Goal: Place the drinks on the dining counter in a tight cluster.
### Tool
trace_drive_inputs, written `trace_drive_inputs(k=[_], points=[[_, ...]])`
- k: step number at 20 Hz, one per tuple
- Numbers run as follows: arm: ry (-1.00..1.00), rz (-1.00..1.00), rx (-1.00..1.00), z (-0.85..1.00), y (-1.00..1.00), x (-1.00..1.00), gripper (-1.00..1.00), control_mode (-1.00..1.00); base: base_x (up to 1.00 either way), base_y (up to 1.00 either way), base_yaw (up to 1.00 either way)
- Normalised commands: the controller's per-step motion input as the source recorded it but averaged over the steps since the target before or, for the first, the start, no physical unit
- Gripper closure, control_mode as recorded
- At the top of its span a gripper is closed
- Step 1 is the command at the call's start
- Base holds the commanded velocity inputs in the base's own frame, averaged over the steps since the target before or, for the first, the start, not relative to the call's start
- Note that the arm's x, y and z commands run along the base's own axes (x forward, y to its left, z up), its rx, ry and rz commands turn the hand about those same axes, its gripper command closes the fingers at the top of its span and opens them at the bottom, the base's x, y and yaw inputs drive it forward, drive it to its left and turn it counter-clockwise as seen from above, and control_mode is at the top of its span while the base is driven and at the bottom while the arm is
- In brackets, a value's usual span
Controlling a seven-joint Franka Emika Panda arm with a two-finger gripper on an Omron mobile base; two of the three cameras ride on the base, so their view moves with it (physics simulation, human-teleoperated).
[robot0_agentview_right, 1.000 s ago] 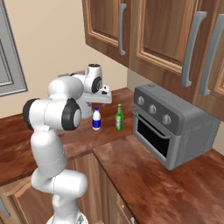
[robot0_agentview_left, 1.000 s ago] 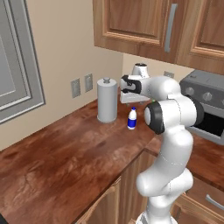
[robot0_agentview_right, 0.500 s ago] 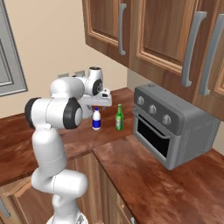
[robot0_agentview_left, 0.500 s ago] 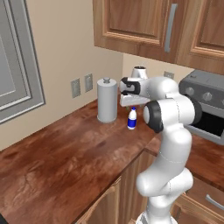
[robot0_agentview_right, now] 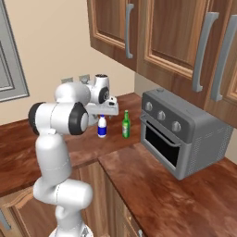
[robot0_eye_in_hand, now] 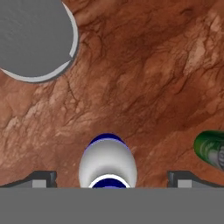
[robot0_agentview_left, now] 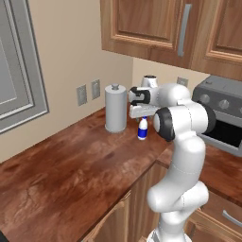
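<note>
In the left base view the white bottle with blue label [robot0_agentview_left: 142, 129] stands upright on the reddish-brown table [robot0_agentview_left: 71, 175], near the back edge and close to the corner where the top turns toward the toaster oven [robot0_agentview_left: 222, 116]; the grey paper-towel roll [robot0_agentview_left: 116, 108] stands just beside it toward the wall with the outlets [robot0_agentview_left: 89, 91]. The end effector [robot0_agentview_left: 141, 112] hangs directly above the bottle's cap, not touching it as far as this angle shows. In the right base view the same bottle [robot0_agentview_right: 102, 127] sits under the end effector [robot0_agentview_right: 104, 110], with the slim green bottle [robot0_agentview_right: 125, 124] just beside it, apart from it, between it and the toaster oven [robot0_agentview_right: 185, 134]. In the hand view the bottle [robot0_eye_in_hand: 107, 162] is seen from above, centred between the two fingertips [robot0_eye_in_hand: 41, 179], which stand spread wide to either side of it and clear of it; nothing is held. The green bottle [robot0_eye_in_hand: 210, 148] lies off to one side and the roll's round top [robot0_eye_in_hand: 35, 39] to the far corner. The bottle is likely light, rigid and smooth, and narrow enough to tip, so a pinch low on the body around the label looks safer than one at the tapered neck.
</note>
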Motion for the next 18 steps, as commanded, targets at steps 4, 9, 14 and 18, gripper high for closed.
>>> trace_drive_inputs(k=[4,9,14,18], points=[[0.00,0.01,0.00,-0.10,0.00,0.01,-1.00,-1.00,0.00,0.00,0.00],[0.00,0.00,0.00,0.00,0.00,0.00,-1.00,-1.00,0.00,0.00,0.00],[0.00,0.00,0.00,0.00,0.00,0.00,1.00,-1.00,0.00,0.00,0.00],[0.00,0.00,0.00,0.00,0.00,0.00,1.00,-1.00,0.00,0.00,0.00]])
